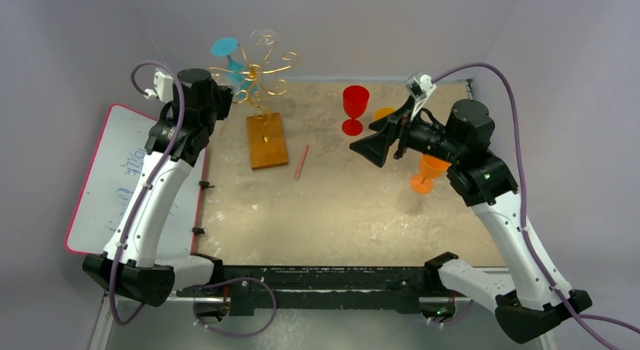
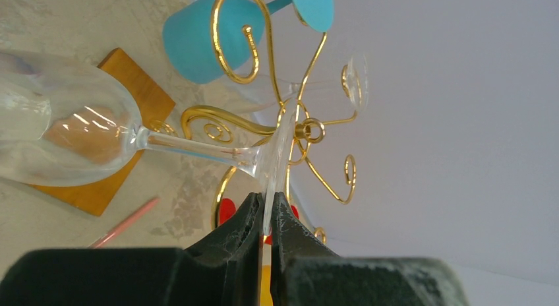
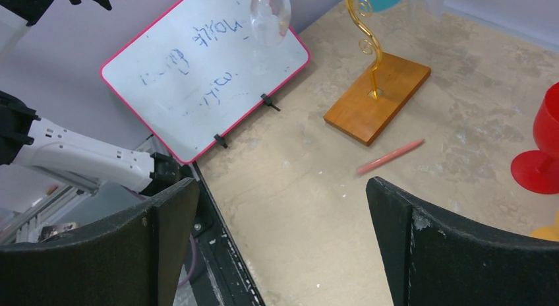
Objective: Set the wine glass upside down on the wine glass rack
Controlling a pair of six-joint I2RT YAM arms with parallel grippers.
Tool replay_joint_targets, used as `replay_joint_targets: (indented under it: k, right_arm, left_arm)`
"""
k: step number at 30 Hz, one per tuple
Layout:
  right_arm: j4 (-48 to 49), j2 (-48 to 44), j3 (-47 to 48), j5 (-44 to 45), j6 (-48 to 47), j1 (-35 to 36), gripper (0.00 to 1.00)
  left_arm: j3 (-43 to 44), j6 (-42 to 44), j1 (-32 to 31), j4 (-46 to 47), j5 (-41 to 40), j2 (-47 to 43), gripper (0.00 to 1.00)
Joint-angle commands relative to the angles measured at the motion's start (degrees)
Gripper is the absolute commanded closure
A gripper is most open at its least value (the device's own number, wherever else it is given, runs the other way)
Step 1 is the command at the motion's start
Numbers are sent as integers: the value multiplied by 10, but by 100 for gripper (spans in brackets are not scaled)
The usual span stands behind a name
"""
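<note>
The sandy, mottled table point(image 1: 340, 214) lies open across its middle and near edge, with a pink-rimmed whiteboard point(image 1: 113, 184) propped off its left edge. The right gripper point(image 3: 280, 187) hovers with its jaws wide apart near one red glass point(image 1: 355, 108) and two orange glasses point(image 1: 426, 173). At the far left the rack point(image 1: 267, 142), curled gold wire on a wooden block, carries one teal glass point(image 2: 198, 45) and one clear glass point(image 2: 356, 82). The left gripper point(image 2: 267, 204) is clamped on the foot of the wine glass point(image 2: 79, 121) close by the scrolls; one pink stick point(image 1: 302, 161) lies beside the block.
</note>
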Motion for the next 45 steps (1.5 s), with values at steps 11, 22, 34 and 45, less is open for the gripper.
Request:
replay_joint_targets:
  k: [11,22,34,45]
  right_arm:
    - [0,-14,14,26,-22,1,0]
    - [-9,-15,27,32,-24,1,0]
    - [-12,-14,31,39,-24,1,0]
    - [-11,-6,37,40,-21,1,0]
  left_arm:
    - [53,-45,21,86,15,14,100]
    - [57,-84,44,130,67,46,100]
    - [60,-90,95,180,92,71,100]
    - [58,-88,117,209,101,77,100]
